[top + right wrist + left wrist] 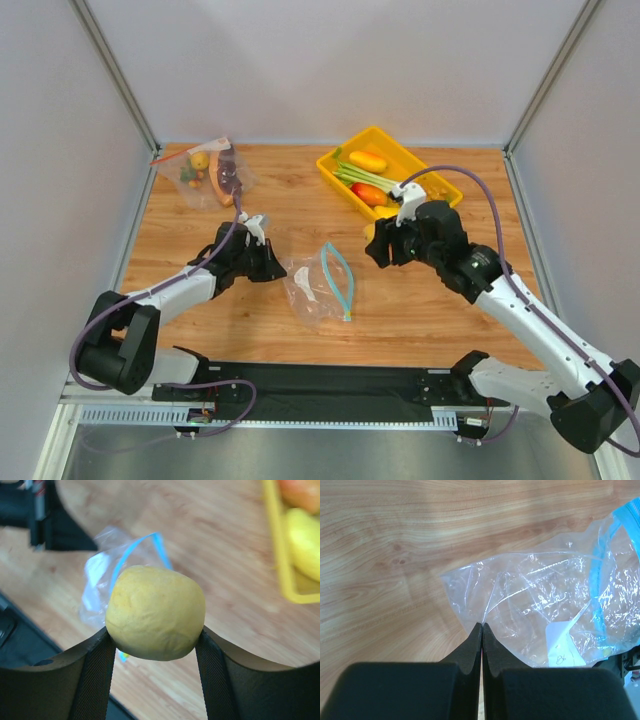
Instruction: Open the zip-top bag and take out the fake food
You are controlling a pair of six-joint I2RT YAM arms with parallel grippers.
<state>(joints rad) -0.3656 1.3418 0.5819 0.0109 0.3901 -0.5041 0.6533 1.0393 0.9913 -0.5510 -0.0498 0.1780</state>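
Note:
The zip-top bag (318,283) lies flat in the middle of the table, its light-blue zip strip (340,278) open in a loop. In the left wrist view the bag (545,605) holds only a white label. My left gripper (276,266) is shut on the bag's left edge, which is pinched at the tips (483,625). My right gripper (379,249) hovers right of the bag, shut on the round yellow fake food (156,612). The bag also shows below it (105,575).
A yellow tray (437,185) at the back right holds a lumpy orange piece (368,160), a red-orange fruit (368,194) and a green-white leek (358,177). Another clear bag with a red-orange strip (212,172), holding toy pieces, lies at the back left. A black mat (330,380) runs along the near edge.

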